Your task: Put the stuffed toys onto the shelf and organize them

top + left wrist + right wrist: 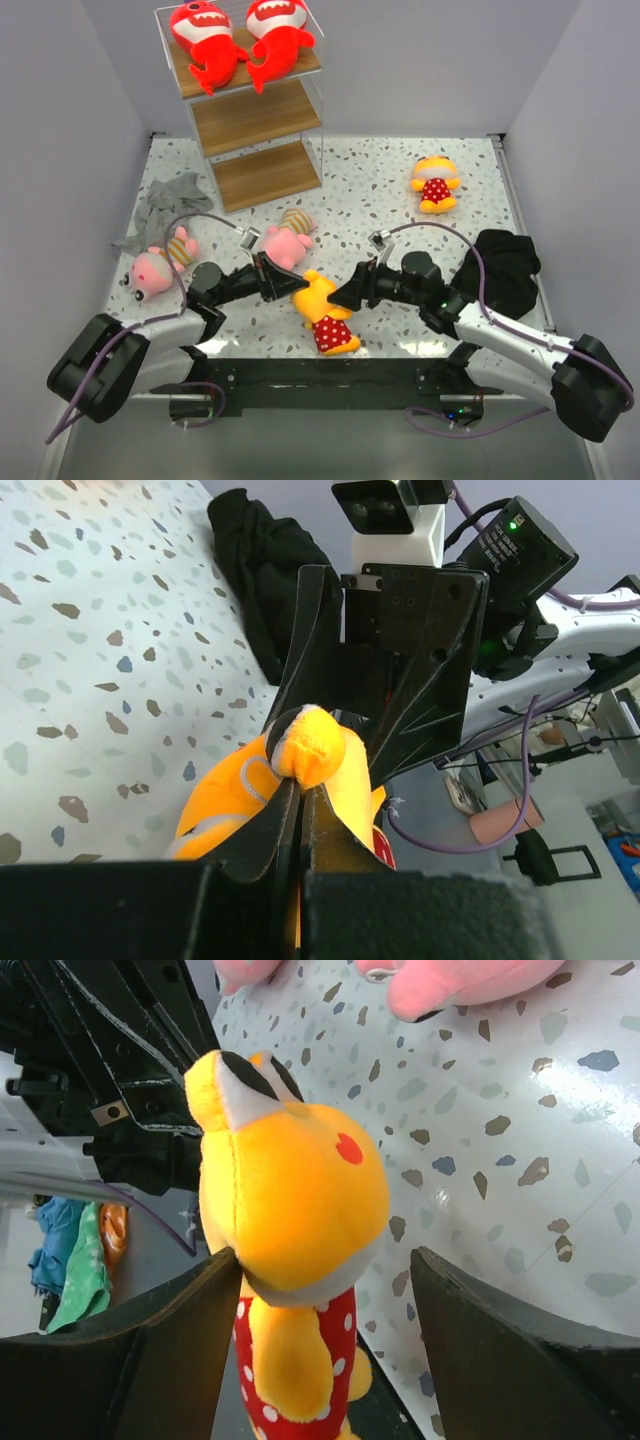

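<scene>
- Shelf point(255, 118) at the table's point(380, 180) far-left corner: left shark point(208, 42) and right shark point(278, 35) lie side by side on its top board.
- Grey cloth point(165, 205) and left pink toy point(155, 265) by the left edge; middle pink toy point(287, 238); far yellow toy point(435, 185) and black cloth point(505, 265) toward the right.
- Near yellow toy point(325, 315), middle of the near edge: head toward the far edge, feet toward the near edge.
- Left gripper point(296, 288) is clenched on a nub of its head.
- Right gripper point(340, 297) is spread, with 1 finger on either side of the head.
</scene>
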Controlling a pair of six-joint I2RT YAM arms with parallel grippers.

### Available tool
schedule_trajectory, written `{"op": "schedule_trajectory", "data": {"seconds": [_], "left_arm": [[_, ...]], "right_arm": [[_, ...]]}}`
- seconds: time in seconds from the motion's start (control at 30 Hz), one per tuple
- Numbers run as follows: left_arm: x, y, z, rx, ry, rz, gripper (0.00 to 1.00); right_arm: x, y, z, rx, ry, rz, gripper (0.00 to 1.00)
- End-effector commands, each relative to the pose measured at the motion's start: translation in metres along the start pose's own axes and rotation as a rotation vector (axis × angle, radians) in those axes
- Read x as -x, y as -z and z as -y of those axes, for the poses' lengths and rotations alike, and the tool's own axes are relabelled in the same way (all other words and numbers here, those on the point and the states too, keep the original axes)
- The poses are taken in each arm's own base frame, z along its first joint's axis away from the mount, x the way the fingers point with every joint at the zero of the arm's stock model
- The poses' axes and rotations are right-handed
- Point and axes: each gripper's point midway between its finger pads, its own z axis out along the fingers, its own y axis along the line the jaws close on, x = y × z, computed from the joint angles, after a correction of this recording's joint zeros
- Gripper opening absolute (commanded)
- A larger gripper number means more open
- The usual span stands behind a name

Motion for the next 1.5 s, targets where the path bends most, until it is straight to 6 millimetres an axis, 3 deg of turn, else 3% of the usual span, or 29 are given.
{"op": "schedule_trajectory", "data": {"seconds": [0.0,0.07,0.1,0.13,0.17,0.2,0.23,0.27,0.3,0.33,0.37,0.4,0.43,0.47,0.5,0.57,0.6,0.63,0.7,0.77,0.9,0.93,1.0,1.2,1.37,1.47], "left_arm": [[0.020,-0.026,0.033,-0.164,-0.087,0.026,0.00],[0.020,-0.038,0.032,-0.172,-0.075,0.016,0.02],[0.020,-0.041,0.031,-0.172,-0.069,0.012,0.08],[0.026,-0.046,0.031,-0.179,-0.070,0.015,0.16],[0.027,-0.049,0.028,-0.162,-0.059,0.008,0.39],[0.030,-0.052,0.024,-0.145,-0.057,0.006,0.48],[0.044,-0.058,0.025,-0.129,-0.097,0.038,0.54],[0.042,-0.060,0.010,-0.053,-0.061,0.014,0.67],[0.060,-0.065,0.002,0.009,-0.108,0.063,0.73],[0.071,-0.065,0.001,0.053,-0.129,0.087,0.78],[0.064,-0.062,-0.020,0.170,-0.091,0.046,0.88],[0.069,-0.060,-0.028,0.233,-0.106,0.053,0.92],[0.090,-0.060,-0.030,0.296,-0.178,0.102,0.94],[0.084,-0.053,-0.045,0.386,-0.162,0.064,0.96],[0.091,-0.051,-0.048,0.429,-0.179,0.075,0.96],[0.091,-0.038,-0.063,0.542,-0.180,0.076,0.95],[0.090,-0.033,-0.068,0.575,-0.176,0.080,0.94],[0.084,-0.029,-0.071,0.598,-0.167,0.063,0.91],[0.071,-0.020,-0.080,0.638,-0.145,0.039,0.87],[0.059,-0.010,-0.089,0.689,-0.127,0.004,0.83],[0.045,0.013,-0.100,0.803,-0.131,-0.042,0.82],[0.045,0.016,-0.099,0.817,-0.137,-0.045,0.82],[0.046,0.026,-0.097,0.860,-0.149,-0.063,0.81],[0.057,0.023,-0.083,0.825,-0.169,-0.054,0.80],[0.061,0.014,-0.075,0.790,-0.203,-0.100,0.79],[0.055,0.010,-0.067,0.784,-0.282,-0.125,0.72]], "right_arm": [[0.010,0.000,-0.008,0.033,0.031,0.052,0.60],[0.015,0.001,-0.008,0.026,0.021,0.084,0.44],[0.018,0.002,-0.006,0.009,0.001,0.103,0.22],[0.023,0.003,0.004,-0.050,-0.022,0.138,0.12],[0.026,0.008,0.006,-0.072,-0.037,0.167,0.04],[0.020,0.013,0.018,-0.144,-0.082,0.154,0.00],[0.031,0.019,0.029,-0.225,-0.097,0.214,0.00],[0.034,0.024,0.035,-0.274,-0.113,0.231,0.00],[0.026,0.036,0.046,-0.360,-0.161,0.218,0.00],[0.042,0.050,0.059,-0.472,-0.187,0.305,0.00],[0.044,0.061,0.069,-0.548,-0.224,0.340,0.00],[0.036,0.072,0.078,-0.621,-0.289,0.344,0.00],[0.040,0.077,0.079,-0.647,-0.304,0.364,0.00],[0.044,0.081,0.084,-0.684,-0.311,0.393,0.00],[0.035,0.083,0.095,-0.755,-0.343,0.364,0.00],[0.047,0.082,0.095,-0.807,-0.373,0.386,0.00],[0.043,0.075,0.105,-0.868,-0.380,0.355,0.00],[0.054,0.069,0.100,-0.862,-0.388,0.374,0.01],[0.060,0.049,0.108,-0.884,-0.394,0.367,0.16],[0.080,0.031,0.099,-0.862,-0.369,0.365,0.28],[0.108,-0.011,0.090,-0.837,-0.298,0.305,0.44],[0.103,-0.019,0.097,-0.859,-0.250,0.254,0.46],[0.107,-0.029,0.090,-0.820,-0.215,0.215,0.50],[0.122,-0.036,0.061,-0.691,-0.108,0.181,0.57],[0.118,-0.026,0.056,-0.696,-0.149,0.182,0.58],[0.110,-0.017,0.058,-0.706,-0.148,0.169,0.57]]}}
